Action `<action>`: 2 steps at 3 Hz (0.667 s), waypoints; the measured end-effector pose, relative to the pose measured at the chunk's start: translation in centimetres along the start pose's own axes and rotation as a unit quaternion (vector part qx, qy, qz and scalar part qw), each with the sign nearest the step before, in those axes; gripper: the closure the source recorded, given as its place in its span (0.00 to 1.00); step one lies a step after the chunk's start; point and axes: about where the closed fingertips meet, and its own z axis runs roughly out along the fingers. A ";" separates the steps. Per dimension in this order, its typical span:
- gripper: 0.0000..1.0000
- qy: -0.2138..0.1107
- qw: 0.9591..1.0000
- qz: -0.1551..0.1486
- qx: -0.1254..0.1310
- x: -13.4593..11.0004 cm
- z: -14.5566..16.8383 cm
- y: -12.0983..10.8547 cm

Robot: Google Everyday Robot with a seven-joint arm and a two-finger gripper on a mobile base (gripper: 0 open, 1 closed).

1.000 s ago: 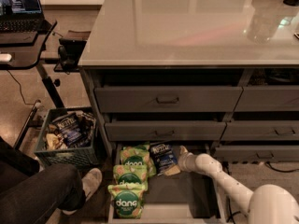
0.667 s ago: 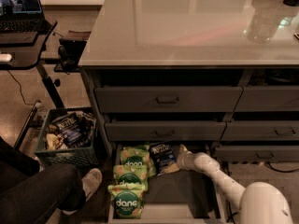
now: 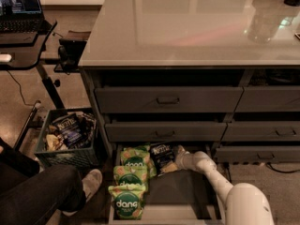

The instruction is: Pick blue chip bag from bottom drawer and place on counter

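Observation:
The blue chip bag (image 3: 162, 156) lies at the back of the open bottom drawer (image 3: 176, 196), dark navy with a white logo panel. My gripper (image 3: 175, 161) is at the bag's right edge, at the end of the white arm (image 3: 213, 177) that reaches in from the lower right. Three light green "dang" bags (image 3: 127, 201) lie in a row along the drawer's left side. The glossy pale grey counter (image 3: 187, 27) spans the top of the view above the drawers.
Two shut grey drawer fronts with bar handles (image 3: 168, 100) sit above the open drawer. A dark crate (image 3: 70, 146) of snack bags stands on the floor at left. A person's leg and shoe (image 3: 89, 184) are at lower left. A black laptop desk (image 3: 21, 36) is upper left.
My arm has reached a little further left and inward, bringing the gripper closer against the blue chip bag. The bag has barely shifted.

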 end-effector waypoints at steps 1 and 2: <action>0.00 -0.002 1.000 0.018 -0.011 0.8 1.1 -0.3; 0.18 0.003 0.999 0.027 -0.017 1.3 2.2 -0.1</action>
